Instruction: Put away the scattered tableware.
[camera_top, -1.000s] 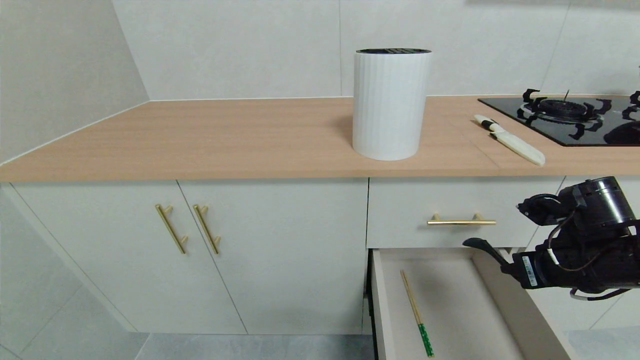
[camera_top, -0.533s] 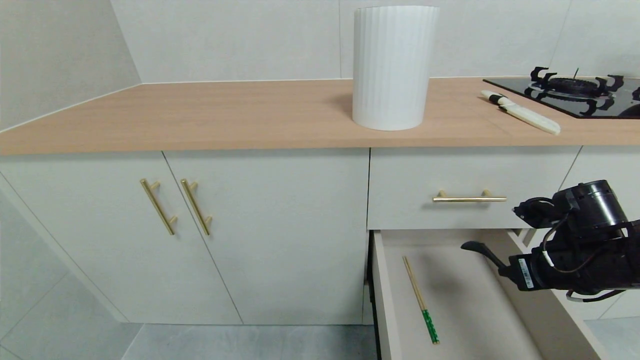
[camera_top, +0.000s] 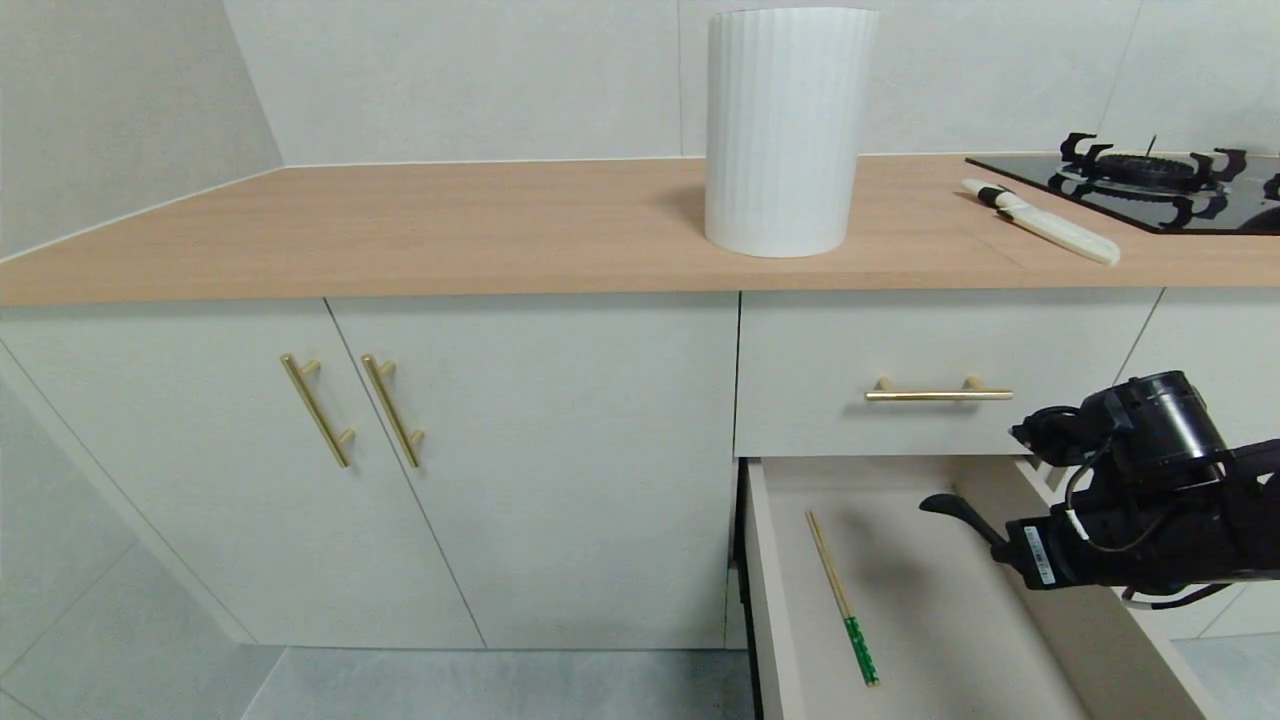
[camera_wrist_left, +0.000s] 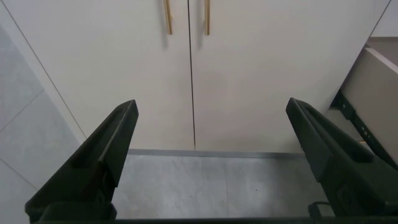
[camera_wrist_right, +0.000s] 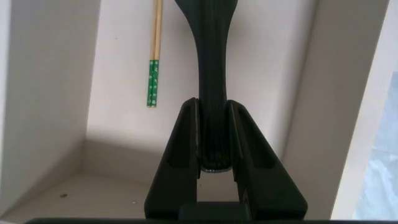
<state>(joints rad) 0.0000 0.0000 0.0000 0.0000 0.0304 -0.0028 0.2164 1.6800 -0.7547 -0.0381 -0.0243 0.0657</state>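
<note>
A pair of bamboo chopsticks with green ends (camera_top: 842, 600) (camera_wrist_right: 154, 56) lies on the floor of the open drawer (camera_top: 765, 580). My right gripper (camera_top: 1008, 548) (camera_wrist_right: 213, 118) hovers over the right part of that drawer, shut on a black utensil (camera_top: 958, 506) (camera_wrist_right: 210, 62) that points toward the drawer's back. A white-handled knife (camera_top: 1040, 222) lies on the wooden counter beside the stove. A tall white ribbed holder (camera_top: 782, 130) stands on the counter. My left gripper (camera_wrist_left: 211, 109) is open, low, facing the cabinet doors.
The black gas hob (camera_top: 1150, 180) takes up the counter's right end. A closed drawer with a brass handle (camera_top: 938, 396) sits right above the open one. Two cabinet doors with brass handles (camera_top: 350, 410) are to the left. The drawer's right wall (camera_top: 1090, 640) is under my right arm.
The head camera dropped lower during the first half second, shifting the whole picture. Since then my right gripper with the black utensil has eased slightly left and down over the drawer.
</note>
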